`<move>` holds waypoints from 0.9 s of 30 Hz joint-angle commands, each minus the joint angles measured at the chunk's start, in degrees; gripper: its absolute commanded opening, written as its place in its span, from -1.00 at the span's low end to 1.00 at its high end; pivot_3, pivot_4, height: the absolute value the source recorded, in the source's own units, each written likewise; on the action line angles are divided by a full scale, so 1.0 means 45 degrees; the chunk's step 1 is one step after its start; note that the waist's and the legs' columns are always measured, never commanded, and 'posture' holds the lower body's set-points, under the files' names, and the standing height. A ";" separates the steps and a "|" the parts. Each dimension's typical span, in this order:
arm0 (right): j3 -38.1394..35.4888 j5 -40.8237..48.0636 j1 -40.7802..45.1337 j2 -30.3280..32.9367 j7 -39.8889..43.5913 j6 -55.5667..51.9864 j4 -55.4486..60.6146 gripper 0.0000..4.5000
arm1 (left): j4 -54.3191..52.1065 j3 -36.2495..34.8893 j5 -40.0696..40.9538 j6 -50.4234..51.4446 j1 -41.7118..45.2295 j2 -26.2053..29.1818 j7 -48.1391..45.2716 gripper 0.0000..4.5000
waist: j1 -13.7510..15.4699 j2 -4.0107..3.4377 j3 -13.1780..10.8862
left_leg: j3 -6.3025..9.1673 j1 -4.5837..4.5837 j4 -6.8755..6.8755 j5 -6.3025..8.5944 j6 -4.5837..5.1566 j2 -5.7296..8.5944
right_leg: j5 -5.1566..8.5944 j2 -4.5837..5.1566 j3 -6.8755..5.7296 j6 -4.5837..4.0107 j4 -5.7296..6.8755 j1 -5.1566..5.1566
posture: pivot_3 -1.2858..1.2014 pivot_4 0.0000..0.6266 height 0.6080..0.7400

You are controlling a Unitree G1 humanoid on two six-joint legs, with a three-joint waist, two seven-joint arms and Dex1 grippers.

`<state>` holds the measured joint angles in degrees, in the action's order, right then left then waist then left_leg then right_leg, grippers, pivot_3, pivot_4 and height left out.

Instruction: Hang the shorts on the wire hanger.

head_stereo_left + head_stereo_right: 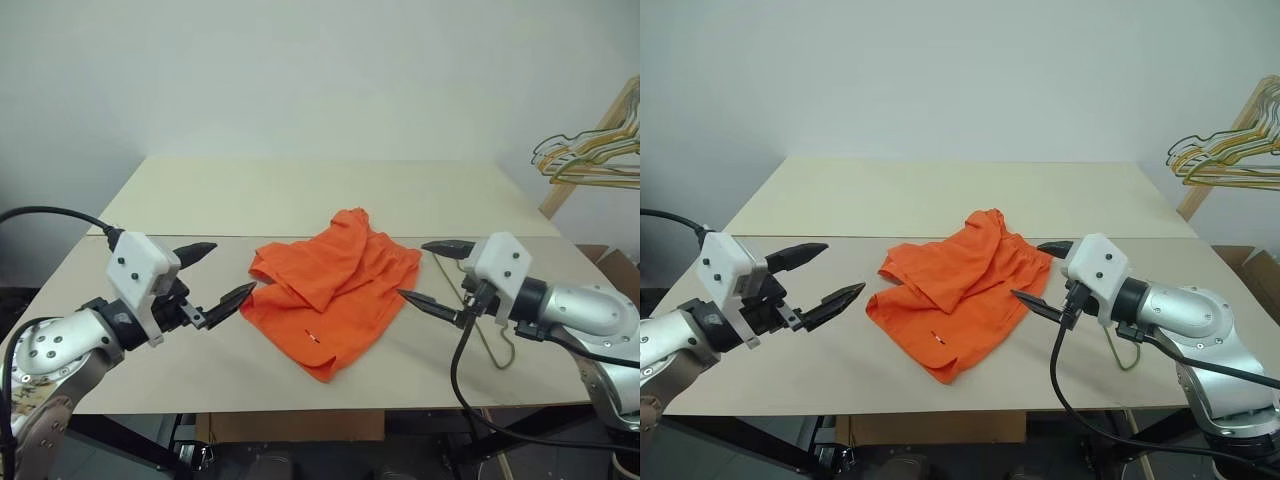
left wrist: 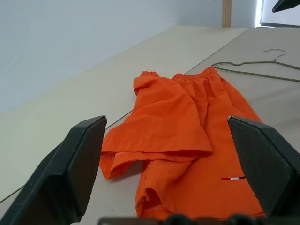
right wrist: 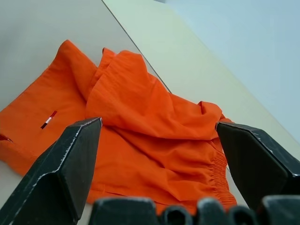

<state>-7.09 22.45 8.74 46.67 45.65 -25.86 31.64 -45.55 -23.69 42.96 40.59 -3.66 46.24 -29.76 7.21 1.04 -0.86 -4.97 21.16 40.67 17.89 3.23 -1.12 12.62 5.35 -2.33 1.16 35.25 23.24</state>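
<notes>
The orange shorts (image 1: 335,285) lie crumpled on the beige table (image 1: 300,195), one leg folded over, with a small white tag (image 1: 312,335) near the front. The wire hanger (image 2: 253,63) lies flat on the table just right of the shorts, its hook (image 2: 276,50) pointing away from them. In the eye views my right hand hides most of it; a bent end (image 1: 497,345) shows below the hand. My left gripper (image 1: 232,268) hovers open just left of the shorts, holding nothing. My right gripper (image 1: 412,270) hovers open at their right edge, also holding nothing.
A bunch of gold and green wire hangers (image 1: 590,150) hangs on a wooden rack (image 1: 575,150) beyond the table's right side. A seam runs across the table under the back part of the shorts. A cardboard box (image 1: 620,265) stands at the right, past the table edge.
</notes>
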 commanded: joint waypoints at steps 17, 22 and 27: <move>-0.0323 -0.0131 -0.0302 -0.0014 -0.0107 0.0312 0.0358 1.00 | -0.0325 -0.0031 0.0843 0.0426 0.0565 -0.0005 0.0449 1.00 | 0.0000 0.0000 -0.0002 | 0.0001 0.0002 -0.0003 0.0000 0.0000 0.0000 | 0.0000 0.0000 -0.0001 0.0001 -0.0007 0.0000 | 0.21 -1.00 1.00; -0.0043 -0.0549 -0.0230 0.0112 0.0304 0.1076 -0.0276 1.00 | -0.0269 0.0447 0.0504 0.0243 0.1076 -0.0064 0.0688 1.00 | 0.0013 0.0002 -0.0004 | 0.0002 0.0004 -0.0004 0.0001 0.0001 0.0002 | -0.0001 0.0001 0.0000 0.0001 -0.0011 -0.0001 | 0.19 -1.00 1.00; 0.0328 -0.1175 0.0073 0.1009 0.2007 0.2928 -0.1464 1.00 | -0.0334 0.0922 0.0321 0.0594 0.1196 0.0036 0.0960 1.00 | -0.0035 -0.0007 -0.0013 | -0.0003 0.0000 -0.0004 0.0000 0.0002 0.0003 | -0.0001 -0.0006 0.0002 0.0001 -0.0020 -0.0004 | 0.17 -1.00 1.00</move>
<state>-4.96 17.91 7.84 50.01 52.58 -16.23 25.61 -45.55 -19.39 44.58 42.76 1.02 45.61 -25.81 7.05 1.00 -0.92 -4.99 21.17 40.64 17.89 3.24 -1.11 12.62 5.32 -2.32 1.17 35.15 23.22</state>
